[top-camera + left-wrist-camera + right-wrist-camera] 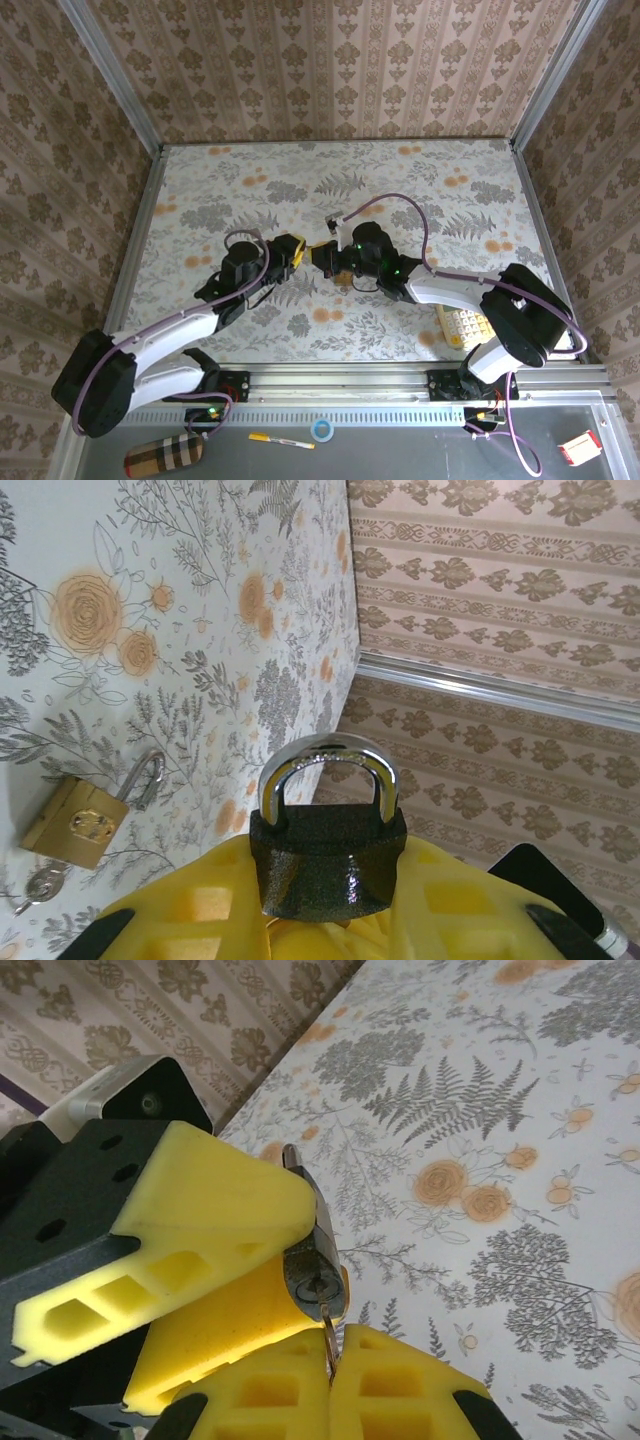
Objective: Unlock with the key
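A dark padlock (328,865) with a silver shackle (330,760) stands upright, and my left gripper (325,885) is shut on its body with yellow foam fingers (200,910). In the right wrist view the padlock's (315,1275) keyhole end faces my right gripper (332,1360). That gripper is shut on the key (328,1335). The key's thin metal blade runs from between the pads into the keyhole, and its head is hidden between them. From above, the left gripper (292,250) and the right gripper (322,256) meet at mid-table.
A brass padlock (75,822) with its shackle swung open lies on the floral table (400,190), a small bunch of keys (40,885) beside it. A beige calculator lies under the right arm. Wallpapered walls close in three sides.
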Tool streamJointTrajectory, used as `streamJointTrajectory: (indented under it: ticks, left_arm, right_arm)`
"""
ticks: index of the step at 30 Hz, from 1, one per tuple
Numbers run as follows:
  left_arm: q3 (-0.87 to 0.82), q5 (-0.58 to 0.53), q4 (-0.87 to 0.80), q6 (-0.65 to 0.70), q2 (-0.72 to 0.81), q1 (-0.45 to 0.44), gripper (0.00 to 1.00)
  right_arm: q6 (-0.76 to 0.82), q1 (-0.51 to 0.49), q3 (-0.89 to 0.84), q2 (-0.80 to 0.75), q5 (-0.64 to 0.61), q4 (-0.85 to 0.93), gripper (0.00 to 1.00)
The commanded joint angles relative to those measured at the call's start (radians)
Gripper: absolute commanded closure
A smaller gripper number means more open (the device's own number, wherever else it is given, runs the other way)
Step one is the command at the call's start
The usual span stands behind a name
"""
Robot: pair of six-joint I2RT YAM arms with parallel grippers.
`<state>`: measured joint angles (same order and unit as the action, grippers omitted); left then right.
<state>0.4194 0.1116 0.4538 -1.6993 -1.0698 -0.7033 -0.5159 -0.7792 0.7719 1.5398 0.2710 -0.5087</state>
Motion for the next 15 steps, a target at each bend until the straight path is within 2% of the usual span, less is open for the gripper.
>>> streamJointTrajectory:
  ticks: [1,7,15]
  left_arm:
    - [0.093,0.264,-0.028,0.083,0.051,-0.042,1.00]
    - [0.137,0.327,-0.326,0.246,0.094,-0.022,1.00]
    - [0.211,0.300,-0.509,0.359,0.074,-0.045,1.00]
  right_arm:
    - [0.057,-0.079,0.093,-0.011,0.312,-0.051,1.00]
    - [0.160,-0.036,0.142,-0.045,0.406,0.168,1.00]
    - [0.111,-0.019,0.112,-0.071,0.424,0.115,1.00]
